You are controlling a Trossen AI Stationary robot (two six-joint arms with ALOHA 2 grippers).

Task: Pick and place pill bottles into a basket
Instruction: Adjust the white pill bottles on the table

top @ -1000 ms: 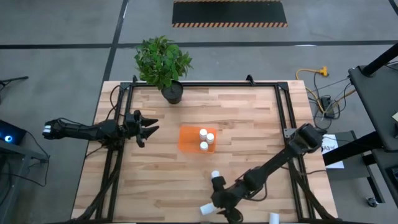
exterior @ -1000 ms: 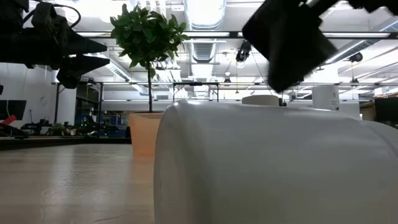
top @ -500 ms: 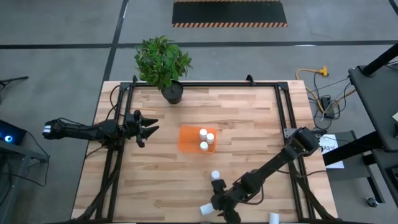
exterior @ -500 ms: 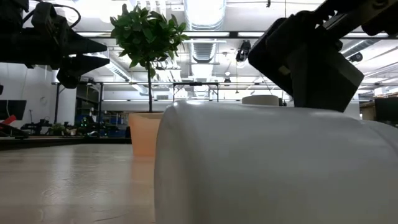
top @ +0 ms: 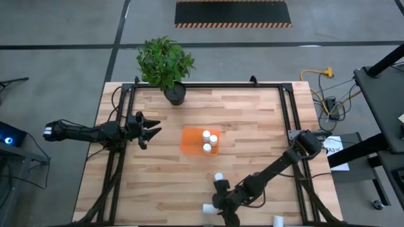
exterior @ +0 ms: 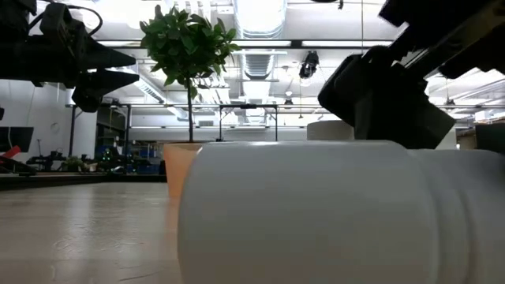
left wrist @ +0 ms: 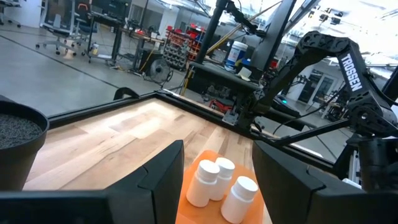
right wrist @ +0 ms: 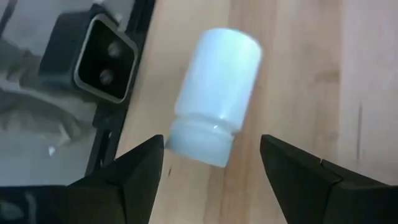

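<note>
Wood-plank table (top: 158, 183) on a concrete workshop floor. One pill bottle (right wrist: 214, 96) lies on its side near the table's front edge, cap toward the right wrist camera. Judgement: small, rigid, smooth white plastic, probably light; round body, so it may roll or squirt out under a poor pinch. Best hold looks like across the cylindrical body, midway, not on the cap. Right hand (right wrist: 211, 177) hangs just over it, fingers spread wide to either side, nothing held. A second bottle (top: 218, 178) stands upright just beside that hand. Orange basket (top: 189, 140) sits mid-table with three bottles inside. Left hand (top: 150, 132) waits left of the basket, fingers parted, empty.
</note>
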